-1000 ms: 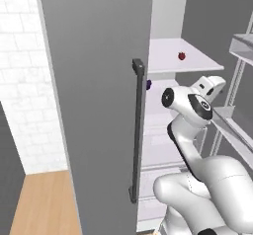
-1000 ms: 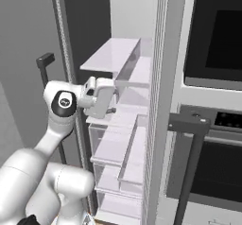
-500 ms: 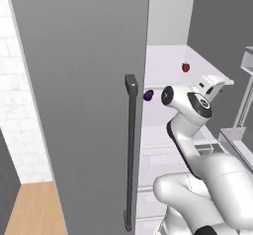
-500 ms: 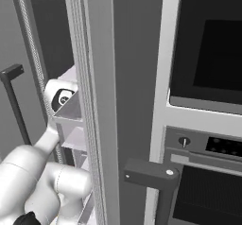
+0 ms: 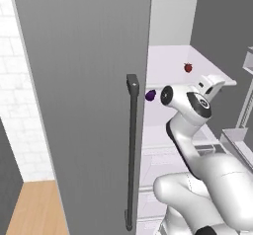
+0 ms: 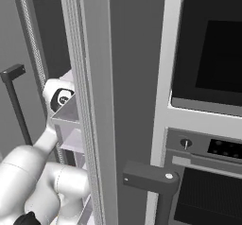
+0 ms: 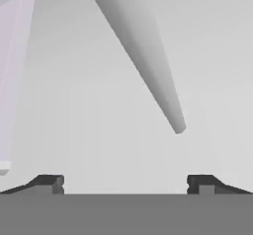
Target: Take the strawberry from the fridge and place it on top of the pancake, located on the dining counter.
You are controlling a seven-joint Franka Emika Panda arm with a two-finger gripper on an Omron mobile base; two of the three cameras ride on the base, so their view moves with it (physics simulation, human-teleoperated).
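The fridge [image 5: 84,81] stands open in the left base view, its matte grey door swung toward the camera and carrying a long dark vertical bar handle [image 5: 131,150]. Behind the door's edge lie pale white shelves. The strawberry [image 5: 188,67], a tiny red berry with a dark top, sits on the upper shelf [image 5: 168,63], toward its right side. A small dark purple fruit [image 5: 150,95] lies lower and further left, just beside the door's edge and close to the arm's dark-capped joint. The white arm rises from the lower right and reaches into the fridge, its hand below and to the right of the strawberry, not touching it.

In the hand view the claw [image 7: 126,182] stands wide: its two dark fingertips [image 7: 47,182] sit far apart at the bottom, with nothing between them. Ahead of it are a pale grey surface and a tapering grey shape running down from the top.

In the right base view the ribbed edge of the fridge's other door [image 6: 92,101] stands in front, with the black-glass wall oven [image 6: 208,54] to its right. No brand, label or writing can be read anywhere.
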